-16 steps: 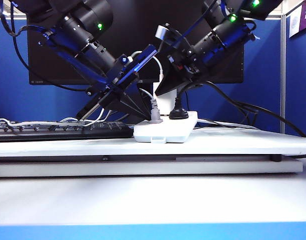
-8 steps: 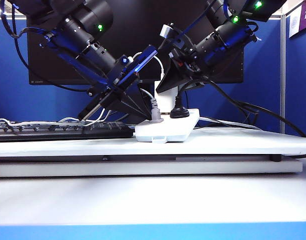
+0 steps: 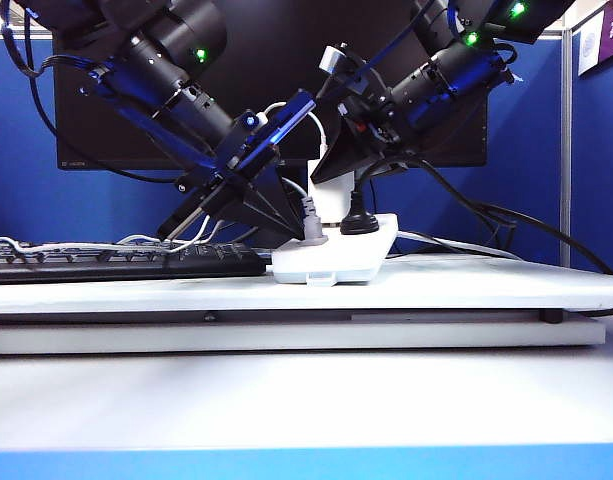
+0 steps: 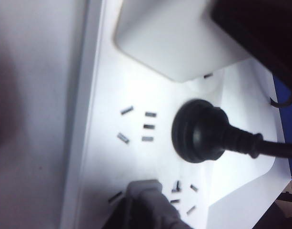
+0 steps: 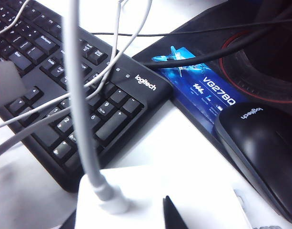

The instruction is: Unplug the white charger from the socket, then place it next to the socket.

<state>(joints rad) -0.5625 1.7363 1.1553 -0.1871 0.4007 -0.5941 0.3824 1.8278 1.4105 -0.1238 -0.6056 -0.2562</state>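
Right gripper (image 3: 331, 178), above the socket's (image 3: 331, 265) back edge: clamped on the white charger (image 3: 332, 205) as far as can be judged, one dark fingertip (image 5: 172, 215) lying against its face and the other hidden behind it. Charger upright and plugged into the socket, long axis vertical, thin cable (image 5: 81, 95) rising from its top. Directly under the right gripper, so nearer that arm. Calls for a straight pull up, away from the socket's face. Left gripper (image 3: 282, 215) slanting down to the socket's left end, just beside the small grey plug (image 3: 311, 225). Fingers together. Probably there to pin the socket down. Round black plug (image 4: 198, 131) in the socket just beside the charger, best left alone. Unplugging not yet done.
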